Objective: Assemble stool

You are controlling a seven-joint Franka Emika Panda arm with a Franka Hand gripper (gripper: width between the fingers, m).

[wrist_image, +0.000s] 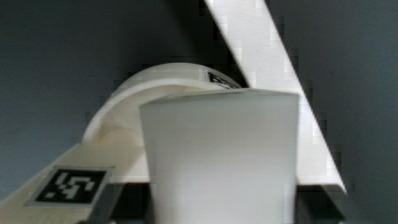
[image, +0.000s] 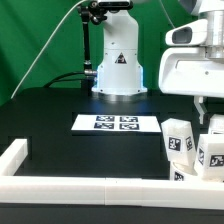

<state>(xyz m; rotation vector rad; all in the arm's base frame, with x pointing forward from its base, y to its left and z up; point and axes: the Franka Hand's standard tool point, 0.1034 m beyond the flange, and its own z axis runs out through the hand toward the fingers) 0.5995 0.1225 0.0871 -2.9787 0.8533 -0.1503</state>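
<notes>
From the exterior view, we see our gripper [image: 203, 104] above the legs [image: 178, 138] crowded at the bench's corner against the rail [image: 100, 187]; its grip we cannot tell. From the wrist, a leg [wrist_image: 217, 150] looms close; we risk toppling neighbours.

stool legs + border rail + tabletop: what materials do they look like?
Stool legs: probably white plastic, matte, chunky with crisp edges; black-and-white marker tags on the faces look like printed stickers.
Border rail: white, smooth, square-edged; plastic or painted wood, cannot tell.
Tabletop: black, dull, no glare; possibly cloth or a matte board.
</notes>
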